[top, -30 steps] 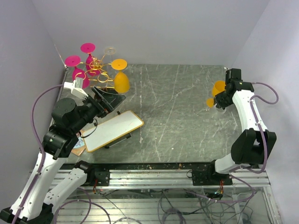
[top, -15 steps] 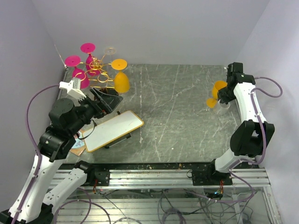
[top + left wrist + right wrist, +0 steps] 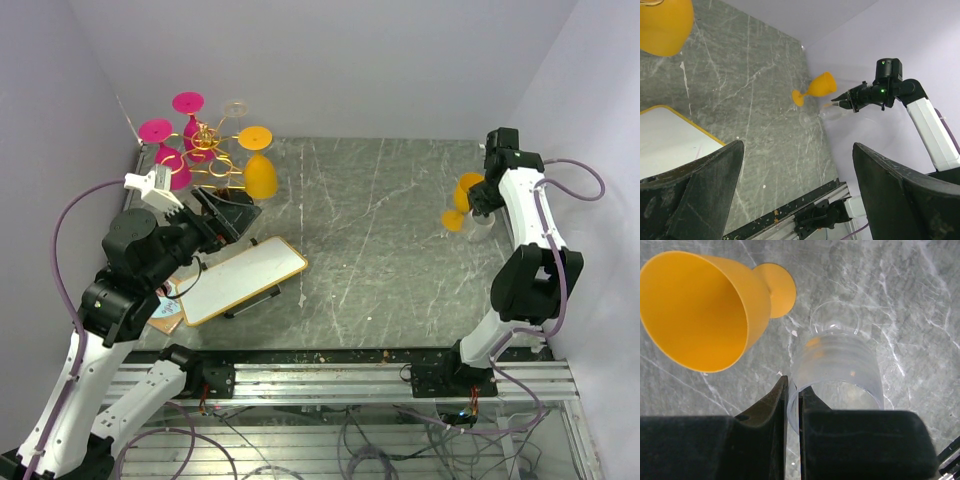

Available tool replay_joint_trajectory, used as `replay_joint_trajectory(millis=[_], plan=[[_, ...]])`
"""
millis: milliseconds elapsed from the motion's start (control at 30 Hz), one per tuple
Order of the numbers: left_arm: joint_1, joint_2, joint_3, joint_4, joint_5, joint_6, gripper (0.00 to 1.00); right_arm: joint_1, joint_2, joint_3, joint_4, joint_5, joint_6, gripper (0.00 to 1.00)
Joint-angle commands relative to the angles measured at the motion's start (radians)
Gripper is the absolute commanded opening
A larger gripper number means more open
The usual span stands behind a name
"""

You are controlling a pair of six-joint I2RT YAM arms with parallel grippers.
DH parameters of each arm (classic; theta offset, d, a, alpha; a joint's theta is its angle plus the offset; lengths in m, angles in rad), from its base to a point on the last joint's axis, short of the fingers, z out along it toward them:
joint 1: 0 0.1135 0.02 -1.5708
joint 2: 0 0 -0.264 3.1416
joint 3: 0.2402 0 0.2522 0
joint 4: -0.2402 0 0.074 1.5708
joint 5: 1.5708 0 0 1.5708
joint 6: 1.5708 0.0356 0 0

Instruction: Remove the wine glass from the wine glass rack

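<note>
I see the right gripper (image 3: 792, 390) has drawn back at the far right, still pinching the rim of the clear wine glass (image 3: 840, 365) beside the orange glass (image 3: 700, 310), well apart from the wine glass rack (image 3: 205, 140), so release looks next; the left gripper (image 3: 796, 150) gapes wide.

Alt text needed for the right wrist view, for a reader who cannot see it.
The right hand has its two black fingers shut on the rim of a clear wine glass, seen down its bowl toward its foot over the grey marbled table. An orange wine glass sits just left of it, tipped so its mouth faces the camera.
</note>
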Motion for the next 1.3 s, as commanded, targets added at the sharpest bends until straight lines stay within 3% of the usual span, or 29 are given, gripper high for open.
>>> replay_joint_trajectory(millis=[0,367,733,1133,1267], plan=[[-0.005,0.004,0.038,-0.005,-0.02,0.019,1.0,-0.015,0.021,0.034,-0.002,0.023,0.001,0.0],[-0.006,0.032,0.053,-0.005,-0.007,0.014,0.99,-0.021,0.042,0.015,0.036,0.015,-0.034,0.01],[-0.005,0.017,0.058,-0.03,-0.016,0.014,0.99,-0.023,-0.027,-0.019,0.076,0.019,-0.064,0.26],[-0.006,0.047,0.085,-0.04,0.007,0.007,1.0,-0.023,-0.109,-0.035,0.066,0.009,-0.102,0.3],[-0.006,0.057,0.089,-0.047,0.018,-0.001,1.0,-0.022,-0.177,-0.064,0.082,0.001,-0.109,0.4]])
